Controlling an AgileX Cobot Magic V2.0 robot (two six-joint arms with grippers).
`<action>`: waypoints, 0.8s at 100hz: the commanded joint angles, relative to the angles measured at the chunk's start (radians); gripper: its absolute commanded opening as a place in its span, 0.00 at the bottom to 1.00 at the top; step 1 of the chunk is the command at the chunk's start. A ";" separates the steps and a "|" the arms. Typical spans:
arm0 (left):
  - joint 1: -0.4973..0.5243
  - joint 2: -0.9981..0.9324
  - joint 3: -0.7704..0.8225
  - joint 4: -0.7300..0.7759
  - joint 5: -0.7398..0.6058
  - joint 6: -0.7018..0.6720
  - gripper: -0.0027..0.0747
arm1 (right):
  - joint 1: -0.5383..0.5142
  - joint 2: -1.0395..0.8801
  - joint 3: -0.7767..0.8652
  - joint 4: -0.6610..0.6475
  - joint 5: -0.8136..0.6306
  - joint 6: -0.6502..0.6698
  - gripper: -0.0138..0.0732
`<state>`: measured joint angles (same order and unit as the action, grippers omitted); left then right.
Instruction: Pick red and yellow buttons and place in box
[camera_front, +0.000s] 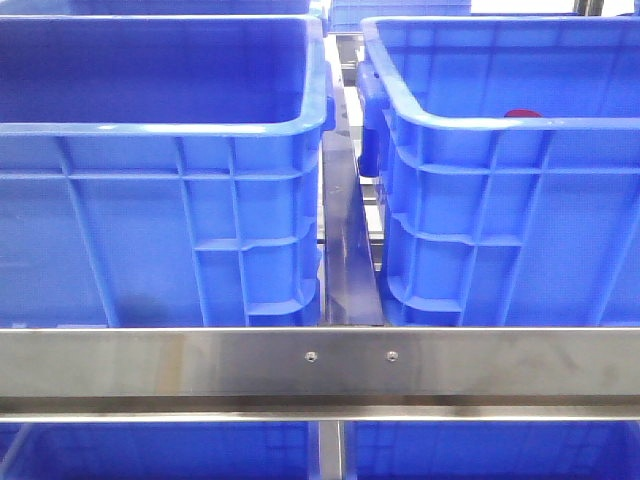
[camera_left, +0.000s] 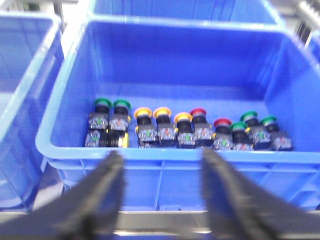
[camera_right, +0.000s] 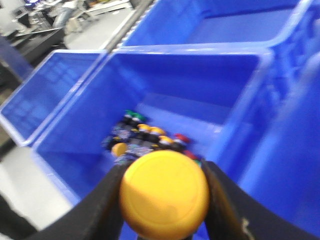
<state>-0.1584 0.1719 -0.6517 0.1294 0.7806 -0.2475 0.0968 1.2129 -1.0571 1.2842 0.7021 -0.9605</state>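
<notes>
Right gripper (camera_right: 164, 200) first: its dark jaws are clamped on a big yellow button (camera_right: 164, 194), the rounded cap filling the space between them and touching both fingers. Just beyond that held piece, down inside a blue crate (camera_right: 240, 107), sits a loose cluster of more buttons (camera_right: 145, 137), with green, yellow and red caps showing through the blur. Further out from these jaws, other blue crates flank that one on both sides. Over to the left gripper (camera_left: 162, 195): its two dark fingers stand spread wide with nothing between them, hanging just outside the near wall of a blue crate (camera_left: 165, 155). Past that wall, on the crate floor, a row of push buttons lies side by side: green-capped ones (camera_left: 111, 106) at one end, then yellow buttons (camera_left: 152, 114), then red buttons (camera_left: 210, 117), and more green caps (camera_left: 257, 119) at the far end. From the front camera neither arm appears; two tall blue crates stand side by side behind a steel rail (camera_front: 320, 360), the left box (camera_front: 160, 230) and the right box (camera_front: 500, 220) apart, with a narrow metal strip (camera_front: 347, 250) between them. A sliver of red (camera_front: 522, 114) peeks over the right box's near rim. Which of these crates each wrist camera faces, I cannot tell.
</notes>
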 joint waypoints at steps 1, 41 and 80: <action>0.002 -0.012 -0.022 0.004 -0.070 -0.011 0.17 | -0.029 -0.034 -0.031 0.010 -0.052 -0.015 0.33; 0.002 -0.016 -0.022 0.004 -0.064 -0.011 0.01 | -0.144 0.014 -0.031 -0.090 -0.482 -0.052 0.33; 0.002 -0.016 -0.022 0.004 -0.064 -0.011 0.01 | -0.146 0.280 -0.032 -0.090 -0.901 -0.123 0.33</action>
<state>-0.1584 0.1415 -0.6517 0.1294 0.7883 -0.2475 -0.0419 1.4746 -1.0571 1.1918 -0.0997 -1.0684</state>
